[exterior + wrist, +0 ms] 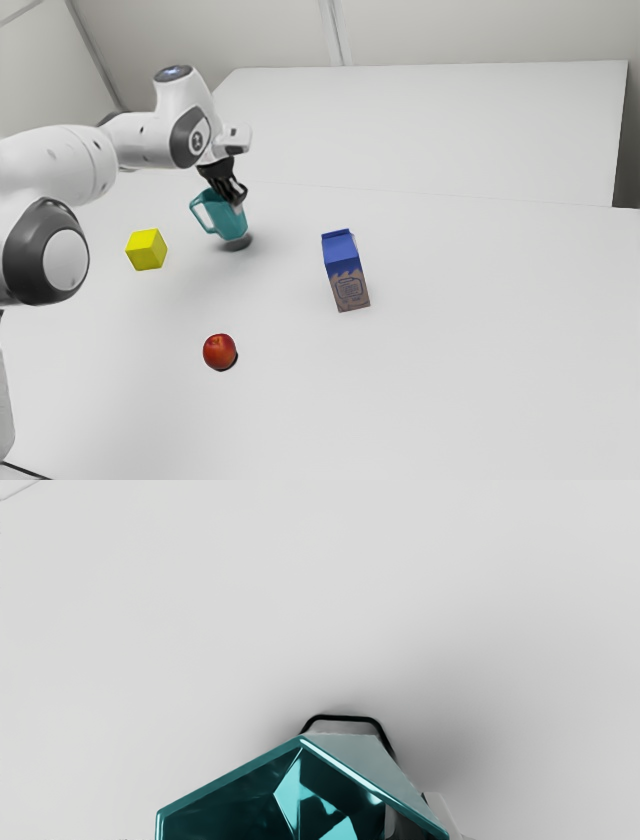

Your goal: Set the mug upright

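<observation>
In the exterior view the black gripper (239, 200) comes down onto the rim of the teal mug (226, 219), at the side away from its handle. The mug leans, its opening up and its handle toward the exterior view's left, over a dark shadow. In the wrist view the open top of the mug (240, 800) faces the camera. The gripper (417, 824) has one finger inside the mug and the other outside, closed on the wall between them. Whether the mug's base touches the table is hard to tell.
A yellow cube (147, 250) lies on the white table (480, 370) to the mug's left in the exterior view. A blue and brown milk carton (346, 272) stands to its right, and a red apple (219, 351) sits nearer that camera.
</observation>
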